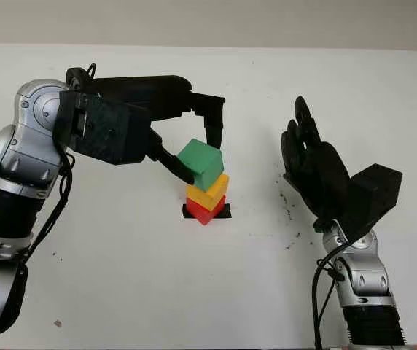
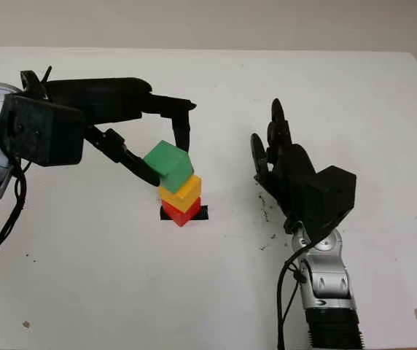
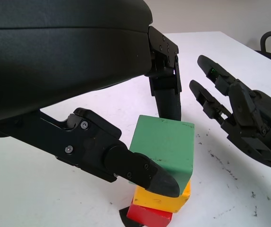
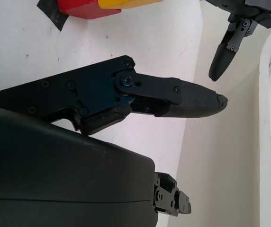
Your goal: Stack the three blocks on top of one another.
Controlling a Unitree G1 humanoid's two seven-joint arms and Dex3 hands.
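A red block (image 1: 205, 211) sits on a black tape mark (image 1: 225, 212) at the table's middle, with a yellow block (image 1: 209, 193) on top of it. A green block (image 1: 201, 163) is tilted on the yellow one, turned a little against the stack. My left hand (image 1: 200, 160) reaches in from the left and is shut on the green block, thumb (image 3: 157, 179) at its lower near side and a finger (image 3: 168, 99) behind its far top edge. My right hand (image 1: 307, 157) is open, upright to the right of the stack and apart from it.
The white table (image 1: 121, 277) carries small dark specks around the right hand. The left forearm (image 1: 106, 131) spans the area left of the stack. The table's far edge (image 1: 208, 48) meets a pale wall.
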